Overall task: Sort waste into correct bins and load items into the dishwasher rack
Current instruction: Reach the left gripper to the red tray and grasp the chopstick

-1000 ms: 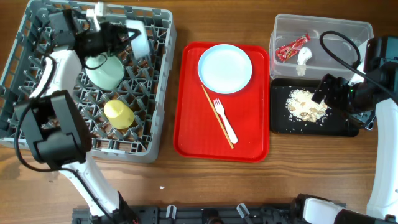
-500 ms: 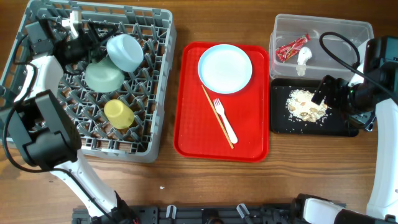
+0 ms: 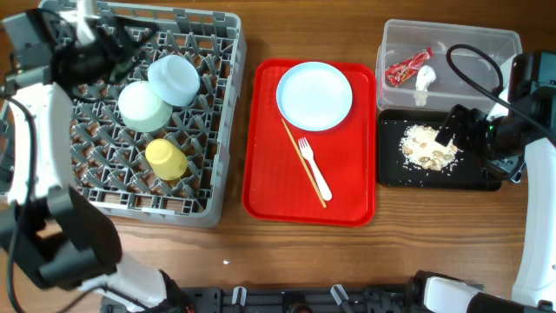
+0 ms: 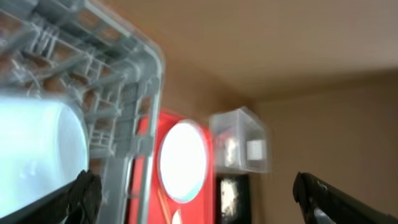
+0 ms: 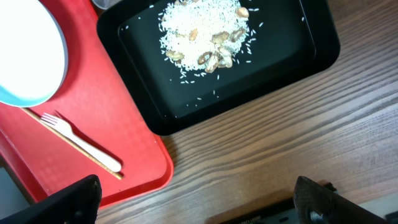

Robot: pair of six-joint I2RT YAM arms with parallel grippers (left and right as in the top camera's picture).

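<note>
In the overhead view the grey dishwasher rack (image 3: 187, 187) holds the pale green bowl (image 3: 141, 106), the pale blue bowl (image 3: 174, 80) leaning against it, and the yellow cup (image 3: 165, 159). My left gripper (image 3: 122, 42) hovers open over the rack's far-left corner, apart from the blue bowl (image 4: 37, 155); nothing lies between its fingers (image 4: 84, 194). The white plate (image 3: 314, 96), fork (image 3: 314, 169) and chopsticks (image 3: 302, 163) lie on the red tray (image 3: 347, 183). My right gripper (image 3: 452, 129) stands open above the black tray (image 3: 395, 169) of crumbs (image 3: 426, 146).
The clear tub (image 3: 469, 39) at the back right holds the red wrapper (image 3: 408, 67) and the white scrap (image 3: 424, 78). The right wrist view shows the black tray (image 5: 311, 50), the red tray's corner (image 5: 143, 162) and bare wood below them.
My left gripper has opened and let go of the pale blue bowl, which now rests in the rack beside the green bowl. The left arm has drawn back to the far left. The right arm is still.
</note>
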